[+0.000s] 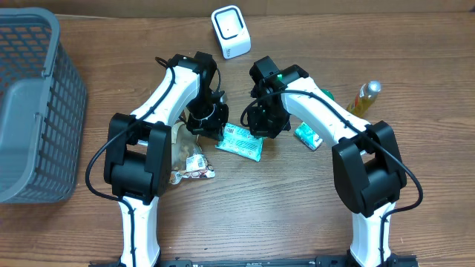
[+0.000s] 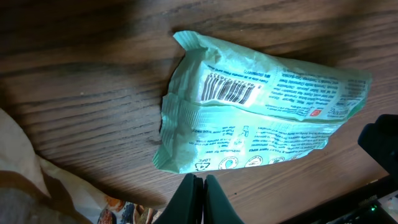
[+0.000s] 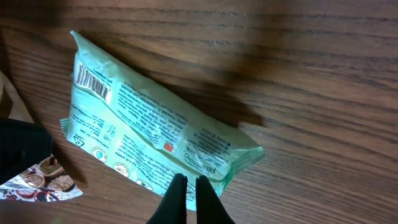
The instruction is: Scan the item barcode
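A light green crinkly plastic packet (image 1: 239, 141) is laid flat on the brown wooden table (image 1: 282, 215) between the two arms, with its black barcode (image 2: 227, 92) turned up. The left gripper (image 2: 198, 180) and the right gripper (image 3: 186, 180) are both closed tight close by it, and nothing is held. A grey plastic basket (image 1: 44, 81) is seen at the table's left edge; only its grey floor is shown inside.

— How are the arms sitting?
— I'm seeing the left arm (image 1: 167, 93) and right arm (image 1: 319, 111) both reaching inward, wrists tipping downward, facing each other.
— And the jaws?
— The left gripper (image 2: 198, 190) is pressing its fingers together; the right gripper (image 3: 186, 186) is doing likewise.
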